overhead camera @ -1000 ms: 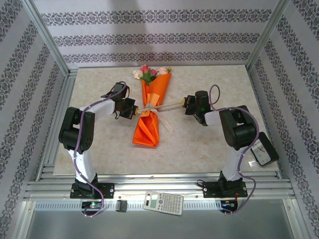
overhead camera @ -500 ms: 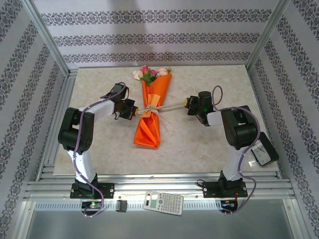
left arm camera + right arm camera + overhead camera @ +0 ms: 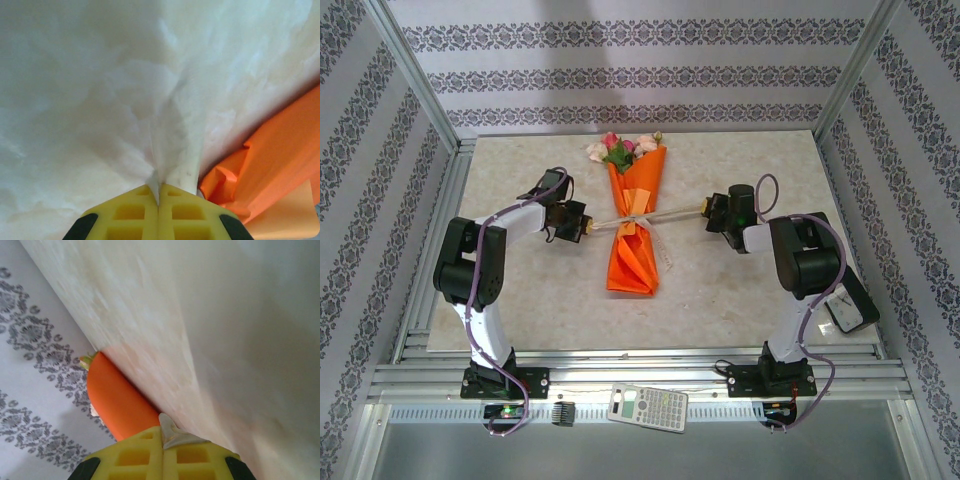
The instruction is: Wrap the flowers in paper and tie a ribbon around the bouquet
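The bouquet lies mid-table, a cone of orange paper with the flowers, pink and cream roses, at its far end. The pale ribbon runs taut across the cone's waist, with loose ends trailing down to the right. My left gripper is shut on the ribbon's left end, just left of the cone. My right gripper is shut on its right end. In the left wrist view the yellow fingers pinch the ribbon beside orange paper. In the right wrist view the fingers clamp a ribbon stub next to the paper.
A calculator lies on the metal rail in front of the arm bases. A black device sits at the table's right edge. Patterned walls and metal posts enclose the marble-look table.
My right gripper has drawn away to the right, pulling the ribbon straighter. The bouquet has shifted right, its narrow end swinging rightward. The left gripper has barely moved.
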`<state>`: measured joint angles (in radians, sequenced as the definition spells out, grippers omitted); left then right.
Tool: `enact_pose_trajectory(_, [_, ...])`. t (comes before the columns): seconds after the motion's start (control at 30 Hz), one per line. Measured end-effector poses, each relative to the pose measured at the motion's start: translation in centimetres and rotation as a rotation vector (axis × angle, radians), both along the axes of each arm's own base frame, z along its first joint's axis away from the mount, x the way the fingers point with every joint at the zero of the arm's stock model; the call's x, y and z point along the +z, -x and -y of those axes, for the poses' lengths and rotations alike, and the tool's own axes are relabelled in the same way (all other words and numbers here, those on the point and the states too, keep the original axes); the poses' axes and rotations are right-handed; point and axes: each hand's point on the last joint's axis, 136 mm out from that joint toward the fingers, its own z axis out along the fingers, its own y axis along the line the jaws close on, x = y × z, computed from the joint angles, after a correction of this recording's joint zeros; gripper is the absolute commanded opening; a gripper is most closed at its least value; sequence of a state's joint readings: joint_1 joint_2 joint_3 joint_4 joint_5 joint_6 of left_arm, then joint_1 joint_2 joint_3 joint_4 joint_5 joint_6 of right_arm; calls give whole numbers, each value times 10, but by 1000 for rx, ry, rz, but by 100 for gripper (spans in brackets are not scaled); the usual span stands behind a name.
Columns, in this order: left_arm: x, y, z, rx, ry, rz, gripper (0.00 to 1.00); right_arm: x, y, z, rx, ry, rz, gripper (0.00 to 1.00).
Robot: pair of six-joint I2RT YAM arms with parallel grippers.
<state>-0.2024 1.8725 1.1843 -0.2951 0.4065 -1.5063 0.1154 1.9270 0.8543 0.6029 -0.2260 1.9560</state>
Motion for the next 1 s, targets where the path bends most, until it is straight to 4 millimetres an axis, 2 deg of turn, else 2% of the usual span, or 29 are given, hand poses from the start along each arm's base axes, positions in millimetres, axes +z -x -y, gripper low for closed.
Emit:
enact_pose_trajectory(0.27, [1, 0, 4, -7, 6, 5, 0, 0, -1, 4, -5, 12, 4, 0])
enact_pose_trajectory(0.3, [1, 0, 5, -7, 7, 6, 4, 0, -2, 4, -7, 13, 4, 0])
enact_pose_trajectory(0.43, [2, -4, 6, -1, -2, 12, 41, 4, -7, 9, -30, 34, 14, 0])
enact_pose_trajectory(0.47, [4, -7, 6, 2, -11, 15, 49, 3, -7, 10, -37, 39, 14, 6])
enact_pose_trajectory(0.57, [16, -13, 5, 4, -32, 27, 63, -1, -5, 12, -40, 55, -7, 29])
enact_pose_trajectory(0.67, [30, -13, 7, -1, -38, 39, 68, -1, -5, 10, -18, 67, -26, 44])
enact_pose_trajectory(0.8, [46, -5, 6, -17, -45, 46, 74, 12, -7, 3, 37, 78, -45, 51])
enact_pose_trajectory(0.87, [57, -3, 5, -48, -67, 60, 80, 27, -3, 0, 73, 97, -47, 54])
enact_pose_trajectory(0.9, [62, -3, 4, -64, -82, 70, 96, 34, 0, 0, 87, 106, -48, 55])
enact_pose_trajectory(0.93, [69, -4, 3, -86, -101, 89, 100, 44, 4, -1, 104, 120, -48, 57])
enact_pose_trajectory(1.0, [83, -5, 0, -127, -141, 130, 100, 60, 13, 0, 141, 166, -55, 61])
